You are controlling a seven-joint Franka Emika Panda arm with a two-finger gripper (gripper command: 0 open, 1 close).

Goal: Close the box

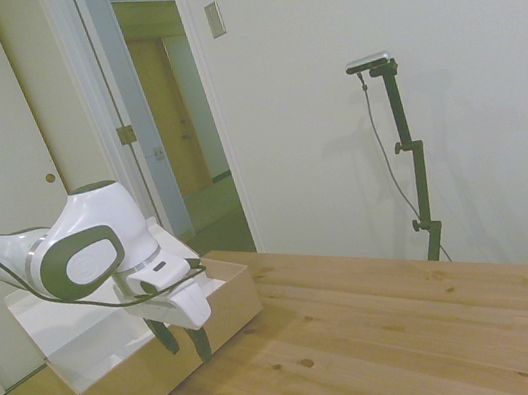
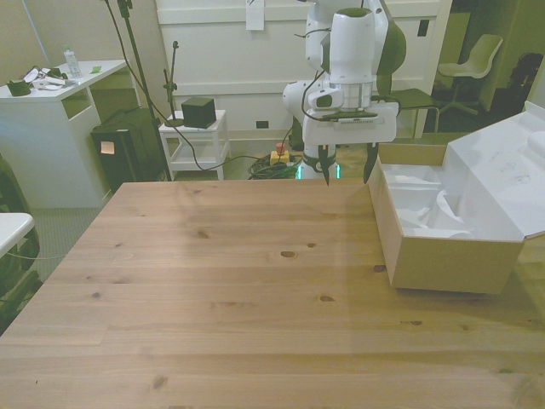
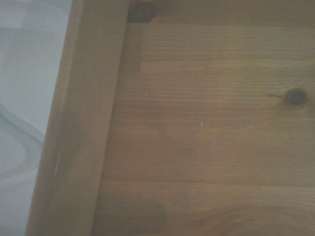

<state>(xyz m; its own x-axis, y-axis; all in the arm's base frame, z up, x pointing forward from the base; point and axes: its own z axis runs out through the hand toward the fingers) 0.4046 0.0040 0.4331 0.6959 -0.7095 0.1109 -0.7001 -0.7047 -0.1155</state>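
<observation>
Gripper (image 2: 346, 168) points straight down above the table (image 2: 238, 281), fingers apart and holding nothing. Just beside it stands the box (image 2: 443, 256), lid open. No legible writing shows.

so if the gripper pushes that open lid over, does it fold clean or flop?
The lid is one broad cardboard panel standing open, so it probably swings at its hinge with some bowing. The box looks light; it may slide on the smooth table. The gripper hangs open beside it.
</observation>
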